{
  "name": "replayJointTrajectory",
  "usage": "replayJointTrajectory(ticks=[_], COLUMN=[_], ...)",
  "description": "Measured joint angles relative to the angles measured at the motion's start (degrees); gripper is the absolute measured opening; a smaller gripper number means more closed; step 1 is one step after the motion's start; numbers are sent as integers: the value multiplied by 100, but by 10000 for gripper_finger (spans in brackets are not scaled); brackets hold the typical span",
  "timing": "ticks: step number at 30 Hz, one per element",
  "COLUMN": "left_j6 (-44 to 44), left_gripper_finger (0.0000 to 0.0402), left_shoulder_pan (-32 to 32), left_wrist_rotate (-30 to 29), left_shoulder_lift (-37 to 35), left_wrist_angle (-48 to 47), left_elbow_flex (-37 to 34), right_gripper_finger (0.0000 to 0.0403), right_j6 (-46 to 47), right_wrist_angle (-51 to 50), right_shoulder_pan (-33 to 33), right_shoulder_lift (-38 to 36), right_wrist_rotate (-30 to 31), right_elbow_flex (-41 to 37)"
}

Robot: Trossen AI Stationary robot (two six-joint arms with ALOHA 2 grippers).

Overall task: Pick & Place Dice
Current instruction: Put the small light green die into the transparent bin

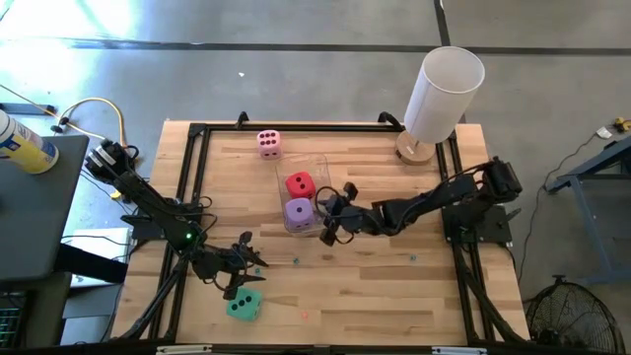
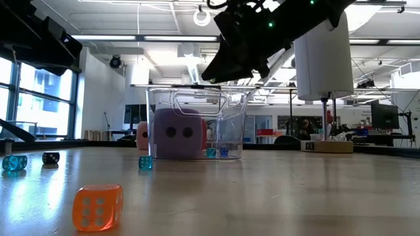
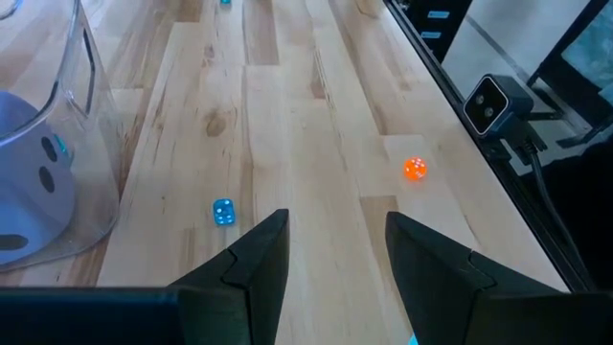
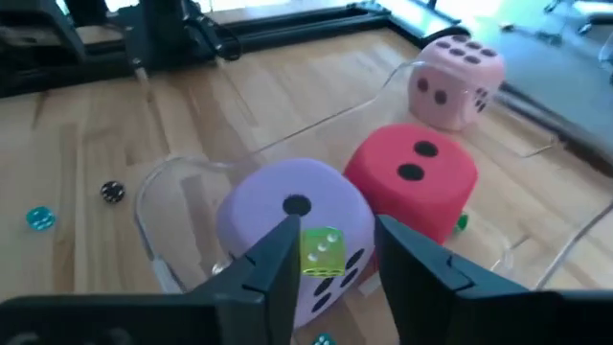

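Note:
A clear plastic container [image 1: 301,192] in the table's middle holds the red die [image 4: 414,172] and the purple die [image 4: 287,216], both resting on its floor. The pink die [image 1: 268,144] sits on the table beyond it. The teal-green die [image 1: 244,305] lies near the front edge. My right gripper [image 4: 335,235] hovers open over the purple die, at the container's right side, with a tiny yellow-green die [image 4: 323,251] in the gap between its fingers. My left gripper [image 3: 335,240] is open and empty, just beyond the teal-green die. My right gripper has the tiny yellow-green die between its fingers, close to one finger [image 4: 283,254] and clear of the other. I cannot tell whether that finger touches it. The fingers slant down from the table's right over the purple die.
Tiny dice lie scattered on the wood: an orange one [image 3: 415,170], a blue one [image 3: 223,212], a black one [image 4: 112,192]. A tall white cylinder [image 1: 444,94] stands on a wooden base at the back right. A black frame [image 1: 187,177] edges the table.

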Motion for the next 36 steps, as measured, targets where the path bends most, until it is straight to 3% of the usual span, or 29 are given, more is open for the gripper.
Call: replayJointTrajectory(ticks=[18,36], left_j6=[-17,-15], left_gripper_finger=[168,168], left_shoulder_pan=[0,0], left_wrist_rotate=[0,3], left_shoulder_lift=[0,0], left_wrist_angle=[0,0], left_elbow_flex=[0,0], right_gripper_finger=[270,274], right_j6=[18,474], right_wrist_angle=[-22,-421], right_shoulder_pan=[81,66], right_shoulder_lift=[0,105], right_wrist_rotate=[-187,-357], right_elbow_flex=[0,4])
